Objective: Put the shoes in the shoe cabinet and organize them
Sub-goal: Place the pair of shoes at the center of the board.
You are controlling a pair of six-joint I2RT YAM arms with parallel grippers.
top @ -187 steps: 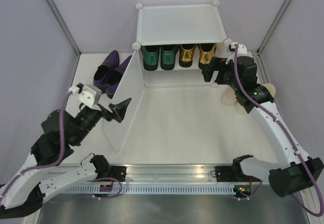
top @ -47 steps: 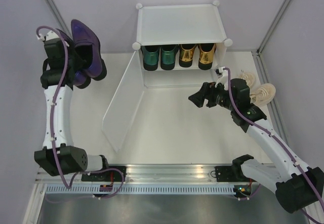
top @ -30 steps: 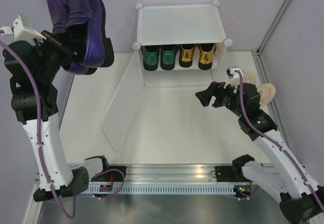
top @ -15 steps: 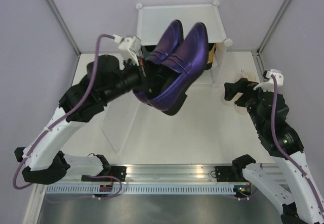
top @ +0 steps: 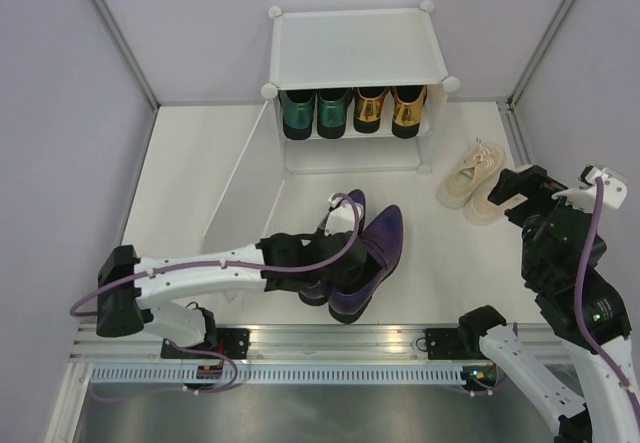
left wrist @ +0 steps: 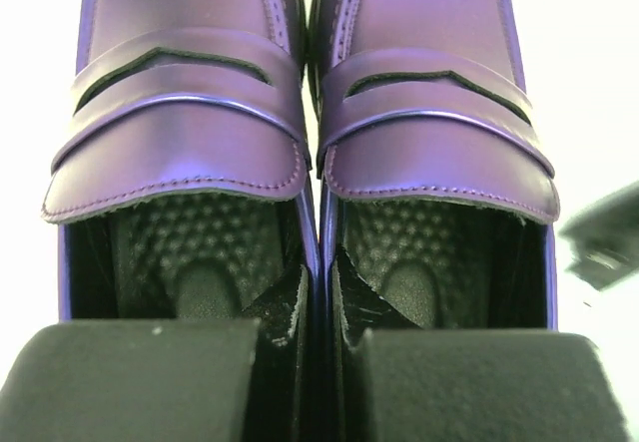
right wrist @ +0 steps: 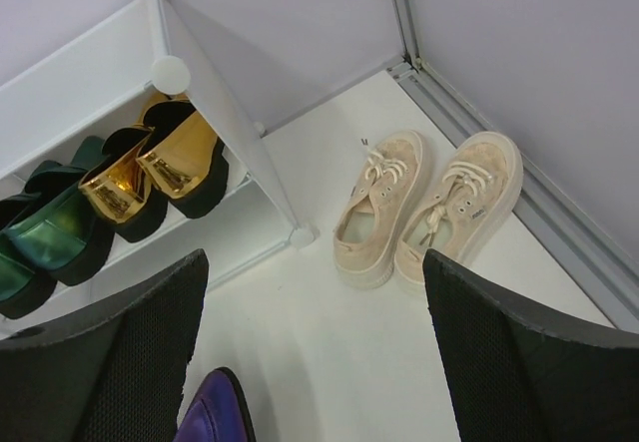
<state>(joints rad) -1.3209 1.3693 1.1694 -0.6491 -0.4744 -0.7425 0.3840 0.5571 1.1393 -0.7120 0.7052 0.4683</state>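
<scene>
The dark purple pointed shoes hang side by side low over the near middle of the table; I cannot tell if they touch it. My left gripper is shut on their two inner walls, one finger in each shoe. The beige sneakers stand on the table right of the shoe cabinet. Green loafers and gold loafers sit on its upper tier. My right gripper hovers open, high above the sneakers' near side.
The cabinet's frosted door panel stands swung open toward the left front. A grey wall and metal rail run along the table's right edge just beyond the sneakers. A purple toe shows at the right wrist view's bottom.
My left arm has swung the purple shoes down from high in front of the cabinet to the near middle of the table. My right arm has drawn back to the right.
</scene>
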